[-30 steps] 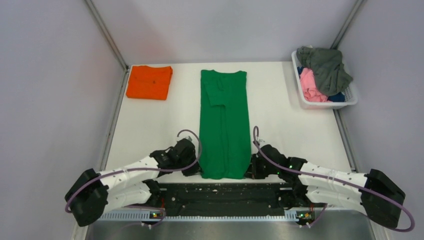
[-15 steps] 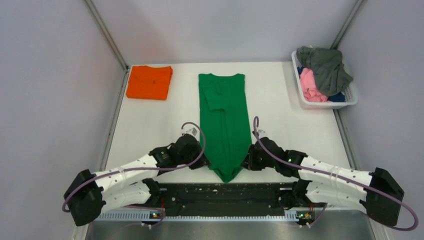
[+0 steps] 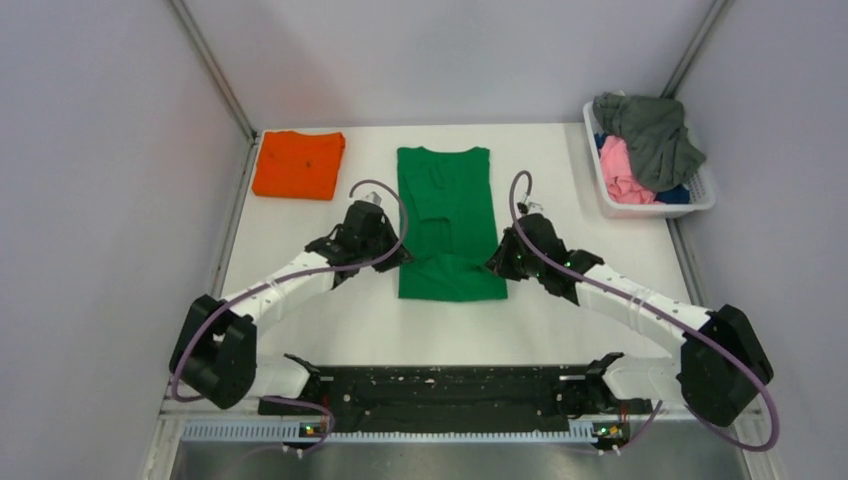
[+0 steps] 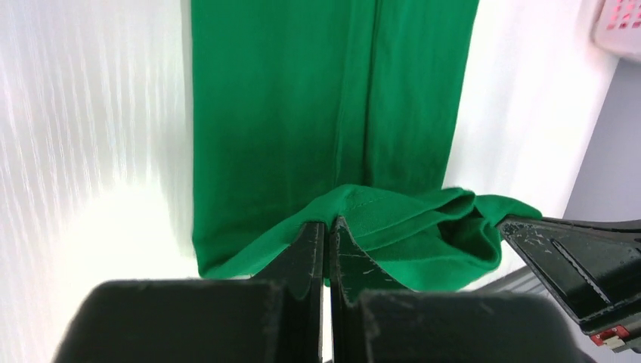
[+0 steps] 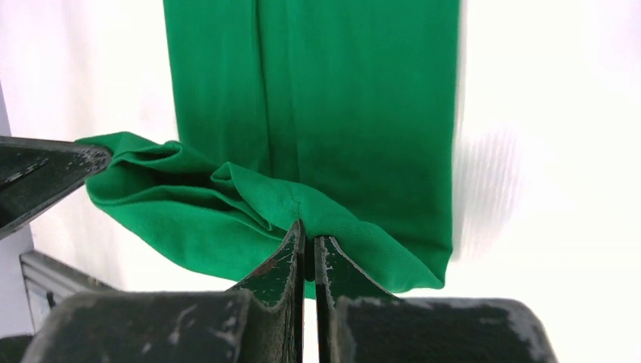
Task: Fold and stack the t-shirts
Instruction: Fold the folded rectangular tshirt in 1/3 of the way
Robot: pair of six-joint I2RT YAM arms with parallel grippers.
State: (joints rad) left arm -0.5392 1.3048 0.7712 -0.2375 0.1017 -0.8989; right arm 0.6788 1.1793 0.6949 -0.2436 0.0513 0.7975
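Bare table [image 3: 560, 200] lies open between green t-shirt [image 3: 445, 190] and basket [image 3: 655, 210].

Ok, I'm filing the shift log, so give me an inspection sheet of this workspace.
Surface: white table, no stains seen.
Job's things: green t-shirt mid-table, near hem doubled back over itself; orange t-shirt folded, far left.
Clutter: white basket far right holding heaped clothes, grey, pink, blue.
Grippers: left claw and right claw each shut on a corner of the green hem.
Cables: purple cables loop above both wrists.
Surroundings: grey walls.
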